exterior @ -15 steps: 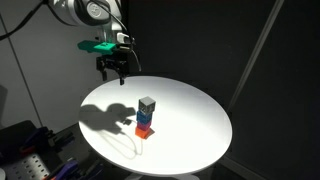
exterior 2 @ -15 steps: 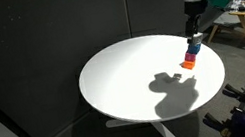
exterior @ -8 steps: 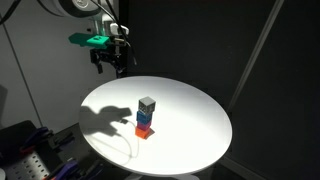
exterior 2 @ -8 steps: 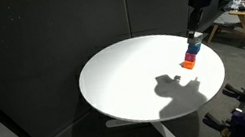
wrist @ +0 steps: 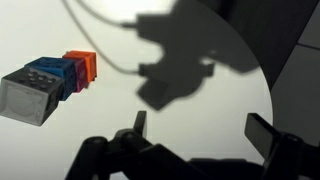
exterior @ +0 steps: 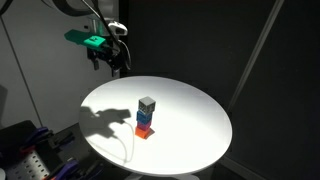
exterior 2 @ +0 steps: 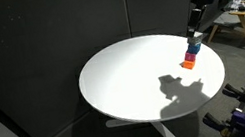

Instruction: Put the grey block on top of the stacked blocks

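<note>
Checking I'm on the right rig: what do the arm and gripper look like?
The arm has white, rounded links. A bright green mount sits at the wrist, above a black gripper with two dark jaws.

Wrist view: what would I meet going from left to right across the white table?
grey block → blue block → orange-red block → arm's dark shadow → table's rim
</note>
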Action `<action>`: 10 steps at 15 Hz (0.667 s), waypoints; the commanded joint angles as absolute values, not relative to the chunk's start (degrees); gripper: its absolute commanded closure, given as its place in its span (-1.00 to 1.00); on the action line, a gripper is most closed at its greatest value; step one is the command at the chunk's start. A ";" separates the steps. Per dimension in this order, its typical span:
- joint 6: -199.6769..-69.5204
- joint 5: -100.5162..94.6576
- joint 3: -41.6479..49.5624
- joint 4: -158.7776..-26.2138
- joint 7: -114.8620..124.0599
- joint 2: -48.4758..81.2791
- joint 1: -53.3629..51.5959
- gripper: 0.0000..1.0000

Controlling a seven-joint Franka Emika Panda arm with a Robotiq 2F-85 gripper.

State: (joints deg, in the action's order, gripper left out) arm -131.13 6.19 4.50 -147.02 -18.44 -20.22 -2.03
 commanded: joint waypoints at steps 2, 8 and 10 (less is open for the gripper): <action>-130.76 6.12 4.67 -146.99 -18.18 -20.22 -2.12 -1.00; -130.55 6.13 4.68 -147.03 -18.09 -20.21 -2.11 -1.00; -130.55 6.13 4.68 -147.04 -18.09 -20.21 -2.11 -1.00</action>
